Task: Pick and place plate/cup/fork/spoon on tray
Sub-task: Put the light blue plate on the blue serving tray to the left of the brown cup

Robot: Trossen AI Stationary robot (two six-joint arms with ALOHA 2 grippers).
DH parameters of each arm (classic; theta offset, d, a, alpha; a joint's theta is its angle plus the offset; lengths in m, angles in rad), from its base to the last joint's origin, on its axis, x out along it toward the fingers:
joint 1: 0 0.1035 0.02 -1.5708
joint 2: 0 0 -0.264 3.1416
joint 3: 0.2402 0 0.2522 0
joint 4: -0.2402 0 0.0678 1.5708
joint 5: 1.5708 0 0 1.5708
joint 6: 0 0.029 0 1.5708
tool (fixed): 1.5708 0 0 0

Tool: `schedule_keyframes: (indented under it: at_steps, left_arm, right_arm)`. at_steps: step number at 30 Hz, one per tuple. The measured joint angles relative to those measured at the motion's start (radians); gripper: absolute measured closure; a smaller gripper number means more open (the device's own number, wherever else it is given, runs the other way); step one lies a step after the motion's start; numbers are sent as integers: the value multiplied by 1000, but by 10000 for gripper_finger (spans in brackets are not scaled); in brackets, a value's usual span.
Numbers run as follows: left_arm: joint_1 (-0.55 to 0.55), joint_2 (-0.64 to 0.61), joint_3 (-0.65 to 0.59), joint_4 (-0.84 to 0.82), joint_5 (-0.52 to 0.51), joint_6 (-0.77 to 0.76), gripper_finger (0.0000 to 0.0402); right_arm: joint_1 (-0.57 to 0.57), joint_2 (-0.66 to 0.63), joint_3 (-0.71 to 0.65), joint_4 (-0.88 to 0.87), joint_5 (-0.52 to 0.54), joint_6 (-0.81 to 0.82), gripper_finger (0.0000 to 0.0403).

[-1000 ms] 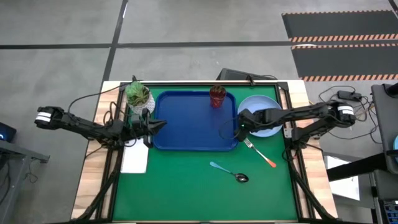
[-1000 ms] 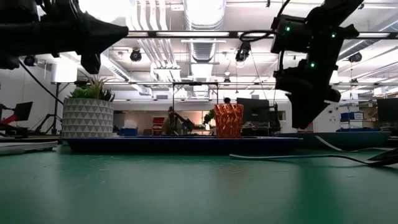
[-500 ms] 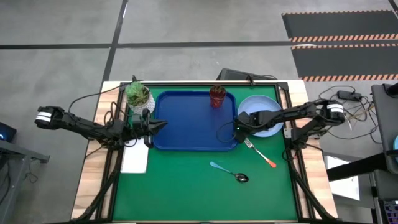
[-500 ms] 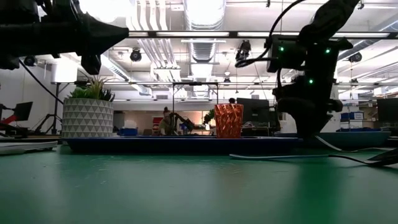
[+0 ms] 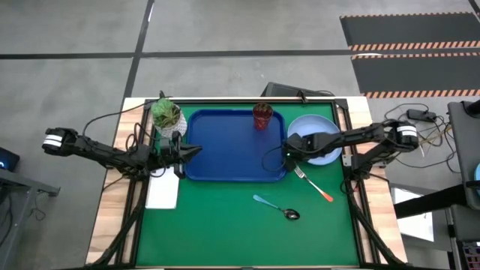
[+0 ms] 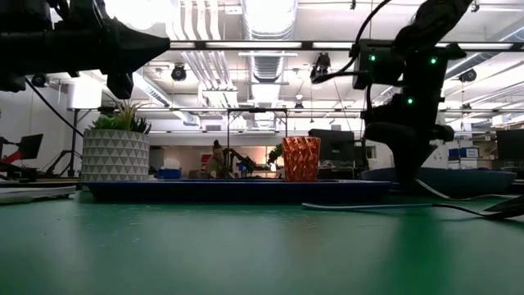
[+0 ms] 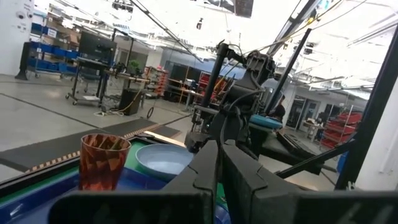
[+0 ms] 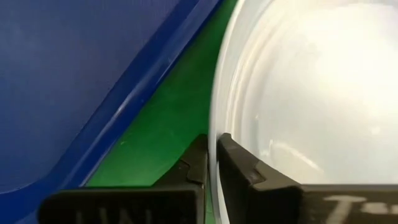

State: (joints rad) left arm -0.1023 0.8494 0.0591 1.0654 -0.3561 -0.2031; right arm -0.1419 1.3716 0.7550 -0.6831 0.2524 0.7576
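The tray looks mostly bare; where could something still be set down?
The tray is free except its far right corner, where the cup stands. The green mat is open left of the spoon. It is crowded around the right gripper, plate and fork.

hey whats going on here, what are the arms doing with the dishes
The right gripper is down at the near-tray edge of the light-blue plate, its fingers shut on the plate's rim, which sits on the green mat beside the blue tray. The cup already stands on the tray's far edge. The fork and spoon lie on the mat, untouched. The left gripper waits, shut, at the tray's left edge near the potted plant.
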Motion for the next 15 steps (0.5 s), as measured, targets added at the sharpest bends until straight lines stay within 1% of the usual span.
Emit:
schedule_keyframes:
  at_steps: [7,10,15]
  left_arm:
    - [0,-1,0,0,1,-1,400]
    - [0,-1,0,0,1,-1,400]
    - [0,-1,-1,-2,1,-2,400]
  right_arm:
    - [39,-38,96,-159,88,36,392]
    - [78,-39,161,-224,130,62,392]
    - [160,-33,272,-294,148,111,392]
